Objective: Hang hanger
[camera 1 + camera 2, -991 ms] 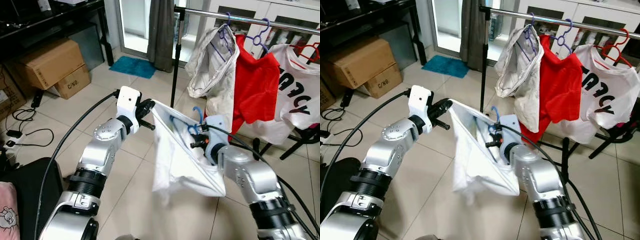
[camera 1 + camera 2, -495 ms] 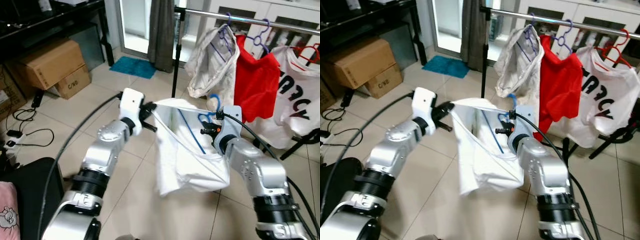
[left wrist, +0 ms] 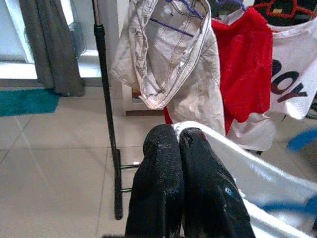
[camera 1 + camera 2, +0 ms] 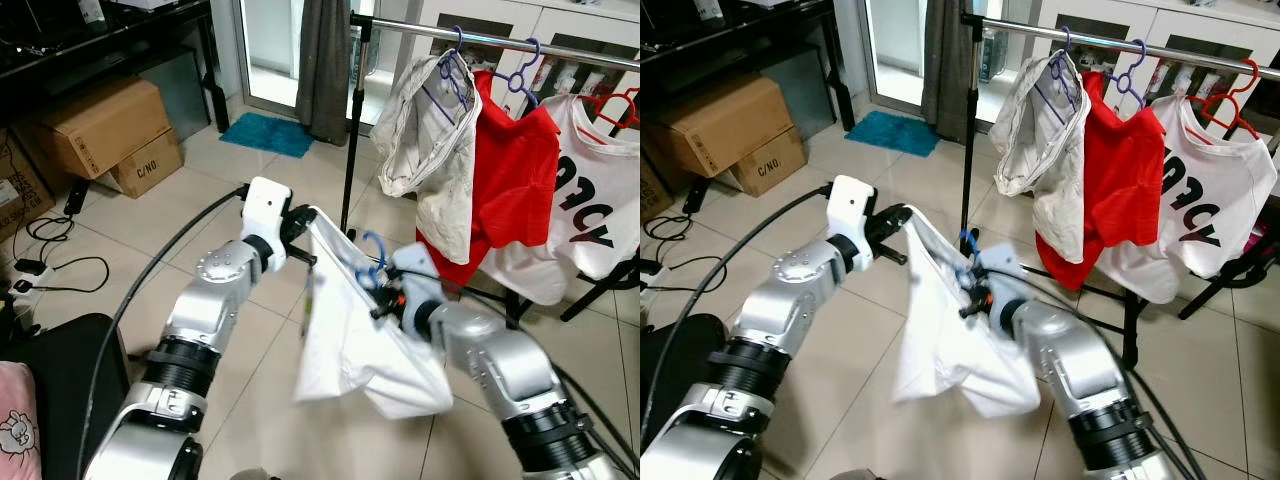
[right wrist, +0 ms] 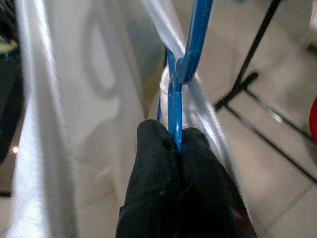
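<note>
Head views first: left gripper (image 4: 303,222) is raised in front of the robot, its black fingers pressed together on the top edge of a white shirt (image 4: 350,340). From that pinch the shirt hangs down and across toward the right gripper (image 4: 385,297), which sits just beside and a little lower, buried against the cloth. A blue hanger (image 4: 368,262) rises from the right gripper, its hook curling up just above the fingers, its lower part tucked inside the shirt. Beyond both grippers stands a rack (image 4: 352,130) with a metal bar across the top; a beige jacket (image 4: 430,130), a red shirt (image 4: 510,170) and a white printed tee (image 4: 590,190) hang from it on hangers. Off to the left gripper's outer side, cardboard boxes (image 4: 95,135) sit on the tiled floor (image 4: 180,220), and a teal mat (image 4: 265,133) lies farther out by a grey curtain (image 4: 322,60).

Left wrist view: the two fingers (image 3: 163,178) lie closed side by side, with the white shirt's edge (image 3: 233,168) coming out from between their tips and running away to one side. Off to the left of the tips is the rack's black pole (image 3: 106,124), with the beige jacket and red shirt straight ahead.

Right wrist view: the fingers (image 5: 158,163) are clamped on the blue hanger's stem (image 5: 174,109), which runs straight out from the tips to a bend where the hook begins. White cloth (image 5: 64,124) drapes close alongside the fingers, and a fold of it crosses the hanger just past the tips.
</note>
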`<state>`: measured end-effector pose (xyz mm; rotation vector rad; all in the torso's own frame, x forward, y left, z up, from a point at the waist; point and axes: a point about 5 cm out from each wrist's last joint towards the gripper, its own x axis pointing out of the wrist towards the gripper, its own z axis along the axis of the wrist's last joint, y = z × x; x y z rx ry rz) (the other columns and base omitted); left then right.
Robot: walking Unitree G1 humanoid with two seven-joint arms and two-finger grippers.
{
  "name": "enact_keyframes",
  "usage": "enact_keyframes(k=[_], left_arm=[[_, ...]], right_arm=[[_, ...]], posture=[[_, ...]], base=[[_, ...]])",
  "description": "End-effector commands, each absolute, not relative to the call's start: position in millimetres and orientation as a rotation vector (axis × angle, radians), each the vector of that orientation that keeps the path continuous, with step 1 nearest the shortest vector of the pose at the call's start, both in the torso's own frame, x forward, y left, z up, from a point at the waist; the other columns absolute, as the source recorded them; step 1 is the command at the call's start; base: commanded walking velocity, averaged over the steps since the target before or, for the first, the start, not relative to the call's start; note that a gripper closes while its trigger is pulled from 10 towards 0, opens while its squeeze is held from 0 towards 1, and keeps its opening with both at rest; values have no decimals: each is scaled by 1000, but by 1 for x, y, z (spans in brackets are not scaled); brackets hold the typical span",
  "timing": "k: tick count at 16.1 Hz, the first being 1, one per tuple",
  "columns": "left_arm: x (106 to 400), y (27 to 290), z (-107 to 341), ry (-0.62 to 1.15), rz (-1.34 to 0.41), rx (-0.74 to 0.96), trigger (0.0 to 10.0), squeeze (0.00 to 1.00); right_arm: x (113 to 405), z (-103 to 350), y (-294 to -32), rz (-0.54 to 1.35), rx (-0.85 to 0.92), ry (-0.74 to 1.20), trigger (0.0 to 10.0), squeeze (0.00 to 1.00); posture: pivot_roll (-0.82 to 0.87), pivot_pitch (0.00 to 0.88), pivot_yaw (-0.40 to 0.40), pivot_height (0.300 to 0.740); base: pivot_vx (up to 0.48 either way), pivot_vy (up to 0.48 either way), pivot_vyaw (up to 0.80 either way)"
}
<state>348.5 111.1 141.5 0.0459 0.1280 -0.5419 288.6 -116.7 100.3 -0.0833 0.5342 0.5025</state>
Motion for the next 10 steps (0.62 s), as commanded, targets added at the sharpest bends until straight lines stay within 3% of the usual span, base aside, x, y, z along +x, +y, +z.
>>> enact_keyframes(k=[1, 5, 6, 7, 10], left_arm=[[347, 113, 140, 144, -552, 63, 0, 0], [349, 121, 130, 195, -503, 134, 0, 0], [351, 131, 130, 196, -434, 131, 0, 0], [350, 134, 128, 205, -422, 134, 0, 0], [343, 117, 123, 212, -507, 115, 0, 0]], right_arm=[[293, 113, -118, 520, -99, 464, 10000, 0], [288, 115, -119, 572, -109, 547, 10000, 0], [303, 116, -149, 266, -47, 499, 10000, 0], [307, 114, -170, 108, -25, 475, 10000, 0], [307, 114, -182, -20, 57, 438, 10000, 0]], posture=[[-111, 0, -11, 740], [-110, 0, -19, 740], [-114, 0, -20, 740], [-119, 0, -18, 740], [-138, 3, -7, 740]], base=[[0, 0, 0], [0, 0, 0], [0, 0, 0], [0, 0, 0], [0, 0, 0]])
